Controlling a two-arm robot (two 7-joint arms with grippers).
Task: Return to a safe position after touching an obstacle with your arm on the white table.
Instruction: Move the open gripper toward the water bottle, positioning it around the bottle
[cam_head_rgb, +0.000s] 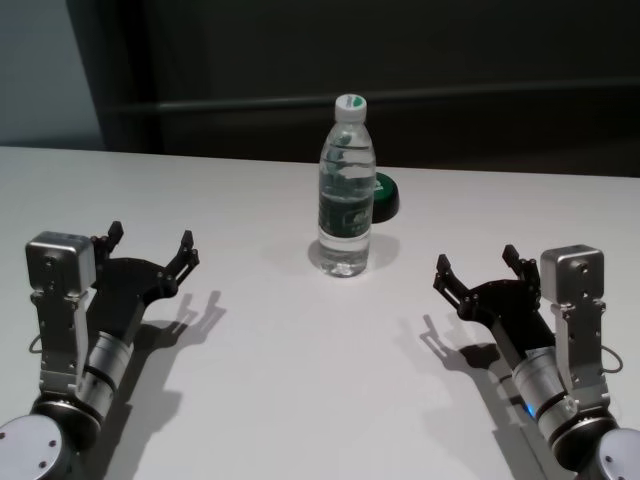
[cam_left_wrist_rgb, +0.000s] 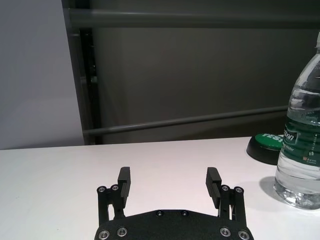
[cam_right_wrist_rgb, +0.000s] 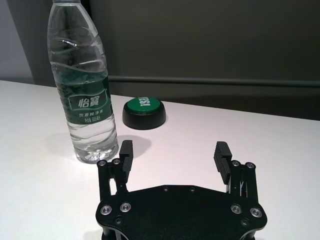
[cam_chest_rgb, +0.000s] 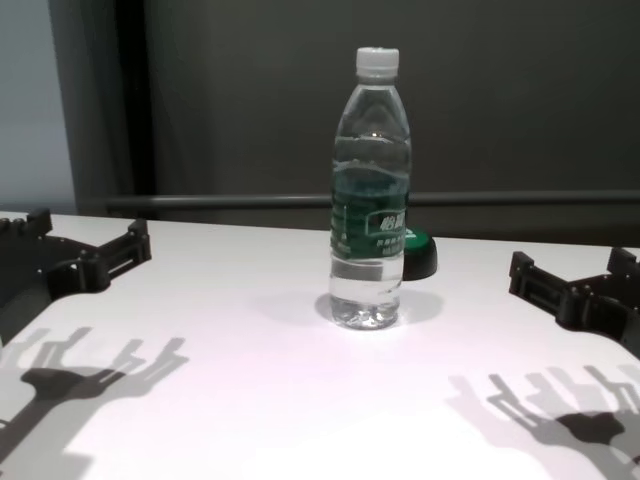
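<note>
A tall clear water bottle (cam_head_rgb: 346, 190) with a white cap and dark green label stands upright at the middle of the white table (cam_head_rgb: 290, 370). It also shows in the chest view (cam_chest_rgb: 370, 200), the left wrist view (cam_left_wrist_rgb: 302, 135) and the right wrist view (cam_right_wrist_rgb: 82, 85). My left gripper (cam_head_rgb: 150, 245) is open and empty at the near left, well apart from the bottle. My right gripper (cam_head_rgb: 476, 264) is open and empty at the near right, also apart from it. Both show in the wrist views, left (cam_left_wrist_rgb: 170, 181) and right (cam_right_wrist_rgb: 173, 152).
A small black dome with a green top (cam_head_rgb: 385, 195) sits just behind and to the right of the bottle; it also shows in the right wrist view (cam_right_wrist_rgb: 144, 112). A dark wall with a rail (cam_chest_rgb: 200, 200) runs behind the table's far edge.
</note>
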